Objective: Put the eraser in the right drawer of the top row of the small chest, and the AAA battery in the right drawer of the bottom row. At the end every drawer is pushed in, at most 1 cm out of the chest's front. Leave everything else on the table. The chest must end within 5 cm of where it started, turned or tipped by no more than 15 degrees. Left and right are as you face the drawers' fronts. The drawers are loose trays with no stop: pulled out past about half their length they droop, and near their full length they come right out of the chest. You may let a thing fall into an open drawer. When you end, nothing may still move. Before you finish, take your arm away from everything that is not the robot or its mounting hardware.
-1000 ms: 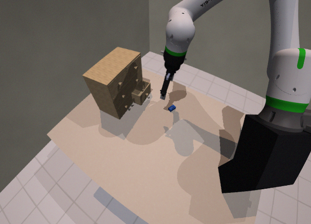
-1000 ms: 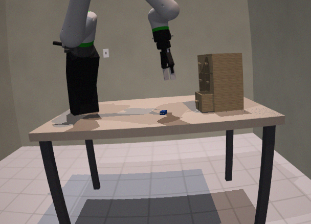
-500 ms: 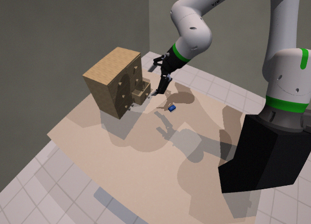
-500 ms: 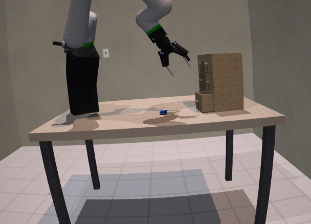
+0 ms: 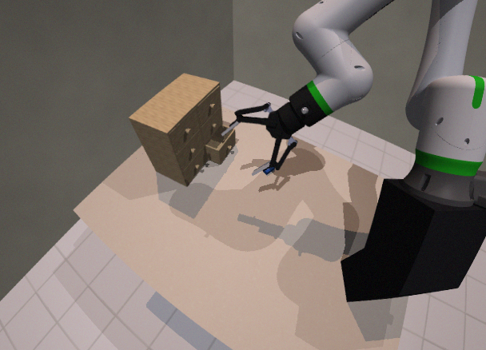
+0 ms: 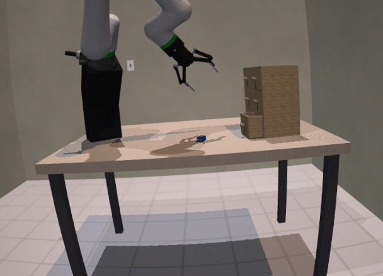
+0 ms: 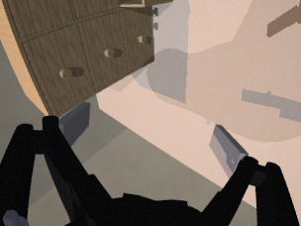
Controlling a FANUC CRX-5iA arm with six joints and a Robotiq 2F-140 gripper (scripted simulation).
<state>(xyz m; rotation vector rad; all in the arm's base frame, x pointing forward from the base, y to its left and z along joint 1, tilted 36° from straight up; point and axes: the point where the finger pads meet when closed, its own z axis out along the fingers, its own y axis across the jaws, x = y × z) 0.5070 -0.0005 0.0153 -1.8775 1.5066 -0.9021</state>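
Note:
The small wooden chest stands at the far end of the table, also in the exterior view and the wrist view. Its bottom-row right drawer is pulled partly out; the other drawers are pushed in. A small blue block, the eraser, lies on the table between the chest and the arm's base. My gripper is wide open and empty, high above the table, tilted towards the chest's front.
The arm's black pedestal stands on the table's near end. Walls are close behind and beside the chest. The table edge runs just past the chest's side.

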